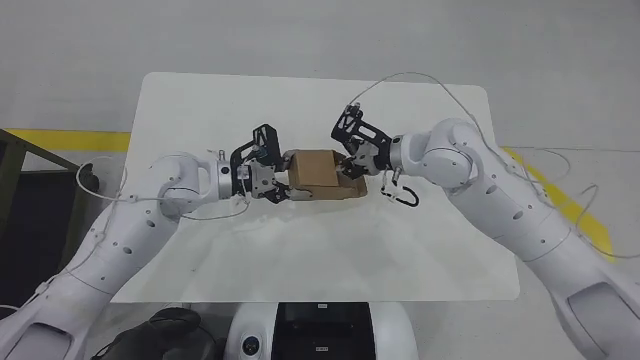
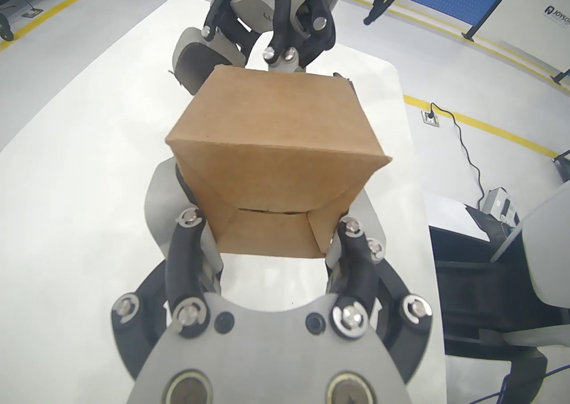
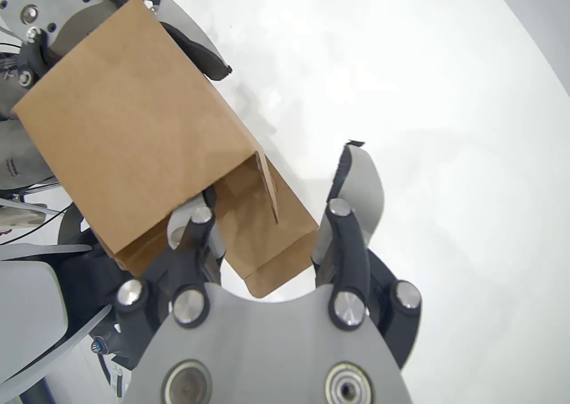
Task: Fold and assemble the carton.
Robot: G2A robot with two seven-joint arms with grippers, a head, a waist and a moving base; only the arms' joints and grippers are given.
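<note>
Presently we count one carton [image 1: 318,170], two grippers.
Left gripper [image 2: 269,205] clamps one end; right gripper [image 3: 271,183] stands spread, one finger partly hidden inside the carton.

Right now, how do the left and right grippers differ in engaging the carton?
The left gripper has its jaws on both sides of the brown cardboard carton; the right gripper has one jaw tucked under the top panel, the other clear. Between the left gripper's jaws sits the carton's whole end; between the right gripper's, a protruding flap. Both sit at opposite ends over the white table.
</note>
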